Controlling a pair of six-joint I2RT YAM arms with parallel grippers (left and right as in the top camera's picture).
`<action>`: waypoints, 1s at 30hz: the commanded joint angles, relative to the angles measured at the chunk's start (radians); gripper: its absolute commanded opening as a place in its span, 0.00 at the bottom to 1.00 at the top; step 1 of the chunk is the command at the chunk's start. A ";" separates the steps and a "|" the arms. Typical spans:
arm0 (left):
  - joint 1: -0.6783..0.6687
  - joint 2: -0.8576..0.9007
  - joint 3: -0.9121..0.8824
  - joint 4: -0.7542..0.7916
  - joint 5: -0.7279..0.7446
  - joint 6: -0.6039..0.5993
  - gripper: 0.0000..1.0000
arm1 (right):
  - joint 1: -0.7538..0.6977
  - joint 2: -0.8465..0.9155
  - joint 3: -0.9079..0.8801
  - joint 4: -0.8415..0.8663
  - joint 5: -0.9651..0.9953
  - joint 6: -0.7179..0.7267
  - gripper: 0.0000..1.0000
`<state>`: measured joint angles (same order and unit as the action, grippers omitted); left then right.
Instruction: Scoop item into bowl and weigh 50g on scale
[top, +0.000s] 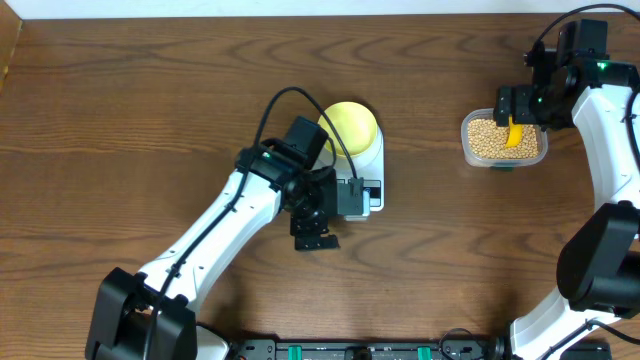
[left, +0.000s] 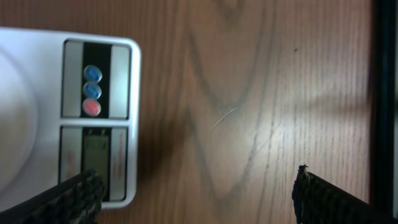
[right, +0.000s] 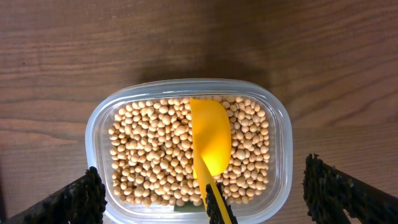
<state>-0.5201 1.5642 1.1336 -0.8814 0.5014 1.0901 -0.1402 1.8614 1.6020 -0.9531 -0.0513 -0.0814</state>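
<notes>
Right claw (right: 202, 174) spread wide above the beans (right: 143, 149); left claw (left: 199, 174) also agape at the scale (left: 37, 74) front.
Beans in the tub (right: 283, 124) look light and roll-prone; grasp the stiff scoop (right: 211, 137) by its handle; the bowl (top: 352, 125) sits on the scale.

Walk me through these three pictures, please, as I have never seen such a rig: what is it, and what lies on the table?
Two white robot arms work at a brown wooden table. One picture looks down from above; the other two look from each arm's wrist. A small pale-yellow round bowl sits on a white digital scale. A clear plastic tub holds tan beans and a yellow scoop. The left gripper and the right gripper are both open, holding nothing.
</notes>
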 joint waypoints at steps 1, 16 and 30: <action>-0.039 0.010 -0.004 0.005 0.037 -0.014 0.98 | -0.002 -0.023 0.015 -0.001 0.008 -0.010 0.99; -0.121 0.010 -0.004 0.009 -0.005 -0.014 0.98 | -0.002 -0.023 0.015 -0.001 0.008 -0.010 0.99; 0.032 0.010 -0.004 0.000 -0.065 -0.221 0.98 | -0.002 -0.023 0.015 -0.001 0.008 -0.010 0.99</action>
<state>-0.5419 1.5642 1.1336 -0.8795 0.4549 0.9295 -0.1402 1.8614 1.6020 -0.9527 -0.0509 -0.0814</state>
